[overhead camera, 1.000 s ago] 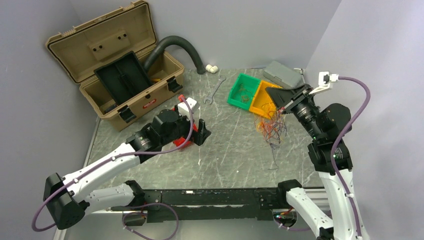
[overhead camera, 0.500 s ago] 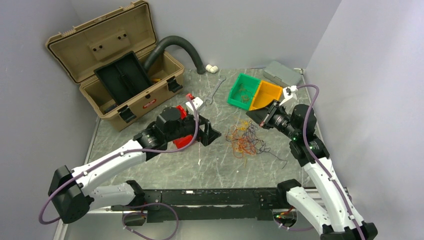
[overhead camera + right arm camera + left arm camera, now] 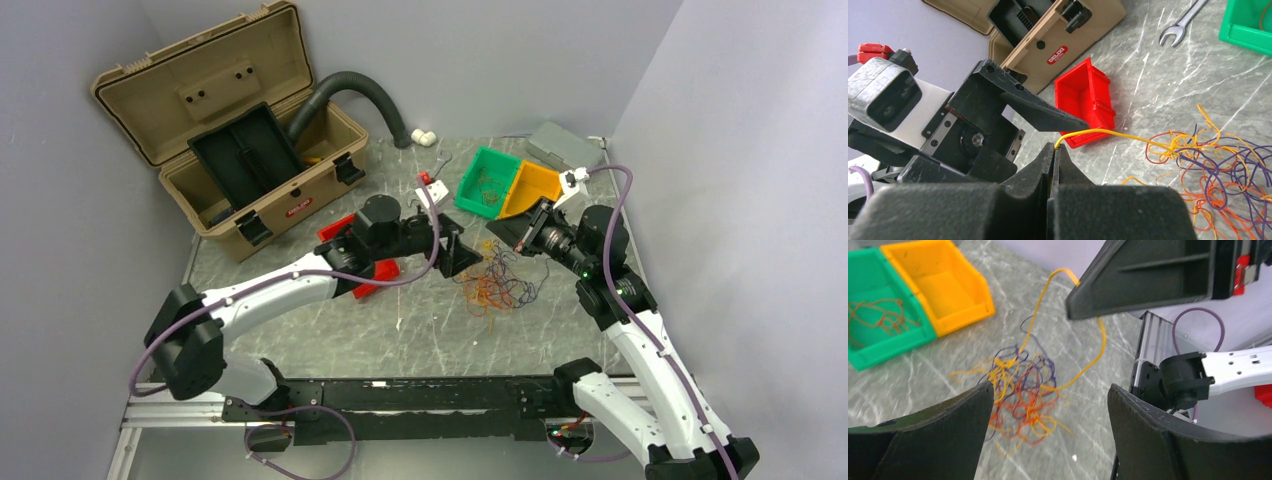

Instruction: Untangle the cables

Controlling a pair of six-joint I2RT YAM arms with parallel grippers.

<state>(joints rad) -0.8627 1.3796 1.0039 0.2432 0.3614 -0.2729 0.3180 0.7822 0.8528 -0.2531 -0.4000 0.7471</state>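
Separating one strand. Right pincer point(image 3: 1055, 150) clamps a yellow cable point(image 3: 1113, 133) leading from the tangle point(image 3: 495, 282) on the counter point(image 3: 420, 340); left pincer point(image 3: 1050, 400), wide, hovers over it (next, likely: close it on the raised cable, let go with the right).

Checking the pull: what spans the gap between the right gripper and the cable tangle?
One yellow wire, pinched in the right gripper, runs to the tangle, clearest in the right wrist view.

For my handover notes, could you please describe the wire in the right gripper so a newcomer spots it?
Find the tangle of cables mid-table, near the green bin. One yellow strand runs from it to the shut right gripper; the rest lie loose.
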